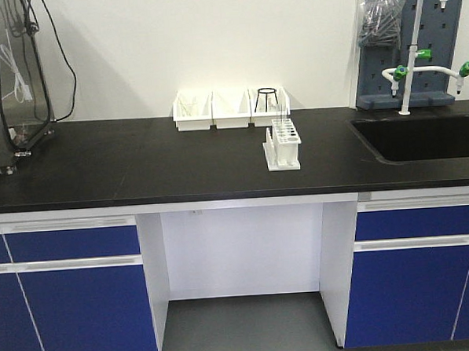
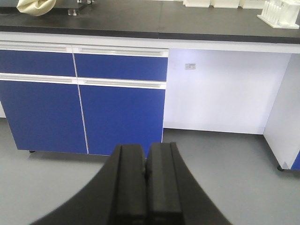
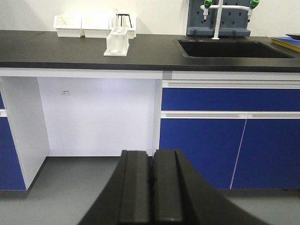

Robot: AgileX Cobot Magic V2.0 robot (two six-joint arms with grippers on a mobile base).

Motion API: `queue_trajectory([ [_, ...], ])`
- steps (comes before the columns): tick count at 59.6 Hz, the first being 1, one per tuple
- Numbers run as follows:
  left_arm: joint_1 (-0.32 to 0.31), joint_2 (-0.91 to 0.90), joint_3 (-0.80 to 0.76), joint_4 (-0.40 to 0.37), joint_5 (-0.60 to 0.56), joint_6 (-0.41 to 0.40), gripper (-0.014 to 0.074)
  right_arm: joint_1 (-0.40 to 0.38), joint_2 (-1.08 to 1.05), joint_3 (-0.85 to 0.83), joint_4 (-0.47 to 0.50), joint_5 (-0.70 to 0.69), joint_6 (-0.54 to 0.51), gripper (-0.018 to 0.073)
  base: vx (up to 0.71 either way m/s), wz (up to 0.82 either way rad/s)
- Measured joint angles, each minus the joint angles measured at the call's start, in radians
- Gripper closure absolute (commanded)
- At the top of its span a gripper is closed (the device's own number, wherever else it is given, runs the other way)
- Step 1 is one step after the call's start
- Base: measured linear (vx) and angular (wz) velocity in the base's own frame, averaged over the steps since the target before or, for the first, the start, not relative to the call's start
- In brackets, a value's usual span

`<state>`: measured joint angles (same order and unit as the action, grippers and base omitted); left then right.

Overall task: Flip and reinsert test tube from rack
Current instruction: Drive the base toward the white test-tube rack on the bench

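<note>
**Item 1: rack [image 1: 283, 145].** White plastic, standing on the black surface [image 1: 139, 161] near its middle. It is just in front of a row of white bins [image 1: 231, 111] and well to the left of the sink [image 1: 421, 138]. Its pegs are on the side away from the sink.

**Item 2: test tube [image 1: 280, 134].** You will find it seated in the rack's block, where it shows only as faint upright glassy lines. Its long axis is vertical, square to the surface. At this size you cannot tell whether the rimmed end or the rounded end is up. Read it as not yet flipped, but take that as a judgement.

**Item 3: left gripper [image 2: 146, 148].** The fingers are pressed together with nothing between them. It hangs low, facing blue cabinet doors [image 2: 122, 112] and the grey floor, just above the level of the surface and well apart from the rack.

**Item 4: right gripper [image 3: 151, 153].** It is in the same condition, fingers closed on each other and empty, also low and well short of the rack.

**Step in hand.** By judgement this is the very start: both arms are parked and no approach has begun.

**Next move calls for:**
- Raise one arm higher above the surface edge.
- Spread that gripper's fingers before you come near the glass.
- Bring it in over the rack, with the fingers either side of the tube's exposed upper length.
- Lift straight up along the tube's axis, so the glass clears its hole without levering against the plate.
- Expect the flip to need a handover or a wrist roll once the tube is clear.
</note>
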<state>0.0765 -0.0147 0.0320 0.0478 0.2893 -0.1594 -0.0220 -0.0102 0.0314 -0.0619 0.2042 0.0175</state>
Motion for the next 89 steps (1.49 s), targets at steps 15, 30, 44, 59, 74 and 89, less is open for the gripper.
queue_trajectory([
  [15, 0.000, 0.000, 0.000, 0.000, 0.000, 0.000, 0.0603, 0.000, 0.000, 0.000, 0.000, 0.000, 0.000, 0.0568, 0.00, 0.00],
  [30, 0.000, 0.000, 0.000, 0.000, 0.000, 0.000, 0.0603, 0.000, 0.000, 0.000, 0.000, 0.000, 0.000, 0.0568, 0.00, -0.02],
  [44, 0.000, 0.000, 0.000, 0.000, 0.000, 0.000, 0.0603, 0.000, 0.000, 0.000, 0.000, 0.001, 0.000, 0.0568, 0.02, -0.03],
  [59, 0.000, 0.000, 0.000, 0.000, 0.000, 0.000, 0.0603, 0.000, 0.000, 0.000, 0.000, 0.001, 0.000, 0.0568, 0.06, 0.00],
  [74, 0.000, 0.000, 0.000, 0.000, 0.000, 0.000, 0.0603, 0.000, 0.000, 0.000, 0.000, 0.001, 0.000, 0.0568, 0.11, 0.03],
  [89, 0.000, 0.000, 0.000, 0.000, 0.000, 0.000, 0.0603, 0.000, 0.000, 0.000, 0.000, 0.001, 0.000, 0.0568, 0.13, 0.04],
])
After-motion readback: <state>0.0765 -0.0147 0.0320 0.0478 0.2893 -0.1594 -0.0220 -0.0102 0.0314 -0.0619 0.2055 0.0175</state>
